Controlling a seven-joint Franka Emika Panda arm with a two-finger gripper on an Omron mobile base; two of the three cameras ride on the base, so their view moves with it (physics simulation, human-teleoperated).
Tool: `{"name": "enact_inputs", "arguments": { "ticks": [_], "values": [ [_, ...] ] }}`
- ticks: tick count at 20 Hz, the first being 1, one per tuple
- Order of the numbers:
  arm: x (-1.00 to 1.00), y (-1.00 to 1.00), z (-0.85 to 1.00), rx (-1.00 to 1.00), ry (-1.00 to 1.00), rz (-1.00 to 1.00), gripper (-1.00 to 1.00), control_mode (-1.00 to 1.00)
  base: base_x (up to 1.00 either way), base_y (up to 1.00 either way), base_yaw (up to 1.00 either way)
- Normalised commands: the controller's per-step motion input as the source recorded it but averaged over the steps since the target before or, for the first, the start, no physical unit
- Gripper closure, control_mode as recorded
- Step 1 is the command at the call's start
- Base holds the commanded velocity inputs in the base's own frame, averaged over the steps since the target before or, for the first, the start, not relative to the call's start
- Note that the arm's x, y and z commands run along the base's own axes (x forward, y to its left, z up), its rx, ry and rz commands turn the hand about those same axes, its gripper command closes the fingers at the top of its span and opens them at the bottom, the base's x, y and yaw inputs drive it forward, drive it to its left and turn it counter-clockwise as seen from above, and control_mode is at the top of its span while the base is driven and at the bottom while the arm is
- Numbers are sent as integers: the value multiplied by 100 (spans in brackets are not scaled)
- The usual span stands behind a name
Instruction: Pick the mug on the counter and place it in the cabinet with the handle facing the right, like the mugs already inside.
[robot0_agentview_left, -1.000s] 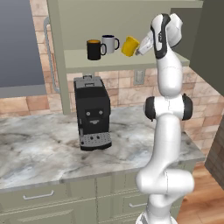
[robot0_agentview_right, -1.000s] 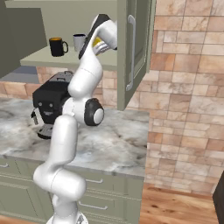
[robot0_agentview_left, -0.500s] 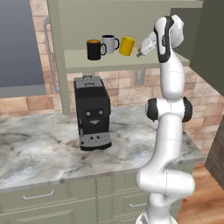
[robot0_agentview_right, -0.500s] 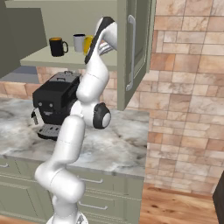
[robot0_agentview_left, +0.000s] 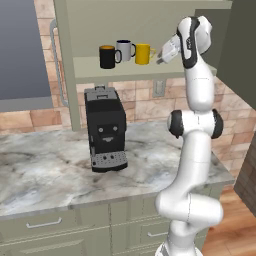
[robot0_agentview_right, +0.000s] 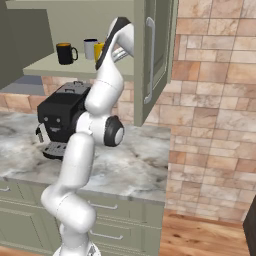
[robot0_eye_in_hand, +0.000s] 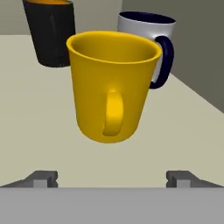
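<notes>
The yellow mug (robot0_agentview_left: 142, 54) stands upright on the cabinet shelf (robot0_agentview_left: 90, 73), to the right of the grey-white mug (robot0_agentview_left: 125, 50) and the black mug (robot0_agentview_left: 107, 56). Its handle (robot0_eye_in_hand: 113, 114) points right, straight at my hand. My gripper (robot0_agentview_left: 163, 54) hovers just right of the mug, open, with nothing between its fingers. In the hand view the mug (robot0_eye_in_hand: 111, 92) sits a short way beyond the spread fingertips (robot0_eye_in_hand: 43, 178), free of them. From the right base view the yellow mug (robot0_agentview_right: 99, 50) is partly hidden behind my arm.
A black coffee machine (robot0_agentview_left: 105, 127) stands on the marbled counter (robot0_agentview_left: 45, 175) below the shelf. The open cabinet door (robot0_agentview_right: 152, 55) with its bar handle hangs close to the right of my arm. A brick wall runs behind.
The jaws have opened and let go of the yellow mug, which now stands upright on the shelf. The gripper has drawn back a little to the right.
</notes>
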Motion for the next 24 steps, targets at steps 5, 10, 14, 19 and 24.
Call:
{"name": "enact_inputs", "arguments": {
  "ticks": [5, 10, 14, 19, 24],
  "values": [
    [-34, 5, -11, 3, -8, 0, -100, -100, 0, 0, 0],
    [-61, 21, -14, 1, -10, 0, -100, -100, 0, 0, 0],
    [-73, 31, -19, 0, -11, 0, -100, -100, 0, 0, 0],
    [-75, 39, -35, 0, -12, 0, -100, -100, 0, 0, 0],
    [-72, 49, -54, 0, -13, -1, -100, -100, 0, 0, 0]
  ]
}}
